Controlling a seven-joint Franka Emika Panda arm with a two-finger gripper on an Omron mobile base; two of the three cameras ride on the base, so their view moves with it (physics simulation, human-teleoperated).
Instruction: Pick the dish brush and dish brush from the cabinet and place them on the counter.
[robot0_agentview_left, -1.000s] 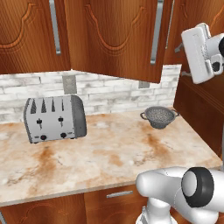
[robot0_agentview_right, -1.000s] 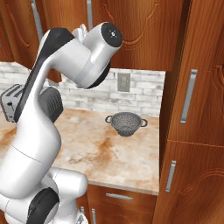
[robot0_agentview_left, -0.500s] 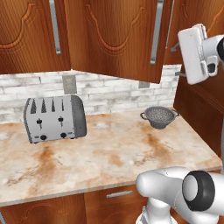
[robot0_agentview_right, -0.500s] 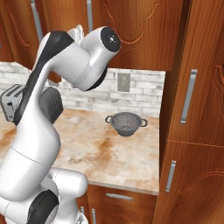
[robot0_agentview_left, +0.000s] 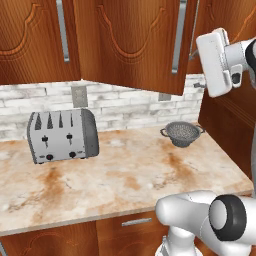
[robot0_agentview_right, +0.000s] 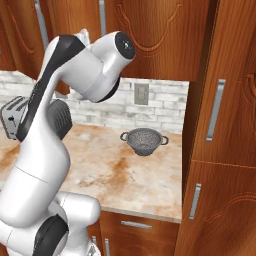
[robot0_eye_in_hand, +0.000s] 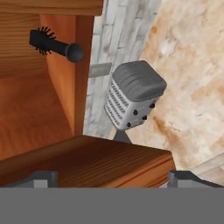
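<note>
The gripper (robot0_eye_in_hand: 113, 177) is raised at the open cabinet (robot0_agentview_left: 130, 45), jaws wide apart and holding nothing; in the hand view one dish brush (robot0_eye_in_hand: 54, 46) lies on the wooden shelf (robot0_eye_in_hand: 30, 65) inside, its handle end poking past the shelf's front edge. On the desk (robot0_agentview_left: 130, 180) a silver toaster (robot0_agentview_left: 62, 135) stands by the back wall toward the left end; a mesh colander (robot0_agentview_left: 183, 134) sits near the back right corner, well apart from it.

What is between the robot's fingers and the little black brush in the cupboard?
The wooden cabinet door. In the hand view the open gripper looks past the wooden door edge below it, and the dish brush lies in plain sight inside the cabinet, untouched.
</note>
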